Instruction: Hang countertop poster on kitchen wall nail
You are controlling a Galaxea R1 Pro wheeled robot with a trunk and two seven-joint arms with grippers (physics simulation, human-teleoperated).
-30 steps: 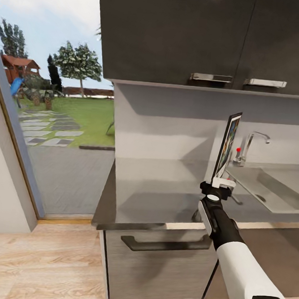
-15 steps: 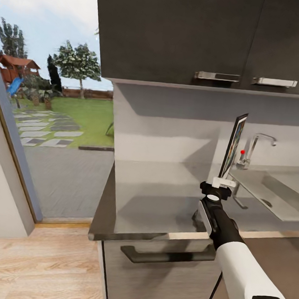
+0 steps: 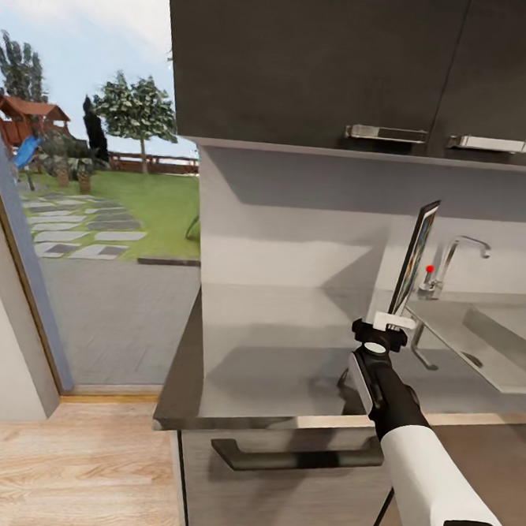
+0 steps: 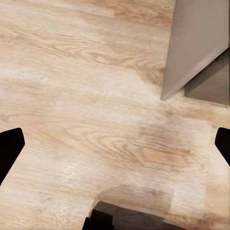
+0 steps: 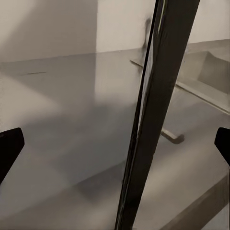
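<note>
the right gripper (image 3: 391, 324) is open around the tall rectangular poster with the thin black frame (image 3: 416, 255), which stands upright and nearly edge-on to the head camera, tilted slightly, on the smooth grey stainless-steel kitchen countertop (image 3: 273, 335) near its front edge and just beside the built-in sink (image 3: 486, 344) with its chrome tap (image 3: 453, 262). in the right wrist view the dark frame edge (image 5: 158, 120) rises between the fingers, still on the steel surface. the left gripper (image 4: 115, 148) hangs over the pale wood floor (image 4: 86, 96) with its fingers wide apart and nothing between them. the pick-up is not yet done; the step in hand is judged to be getting the right gripper into place to grasp the poster, which is to go on a wall nail, none of which is visible here. close the grip firmly and low on the frame, keep the poster vertical, and raise it only enough to clear the tap and the dark upper cabinets (image 3: 310, 61) before turning the base away from the countertop.
</note>
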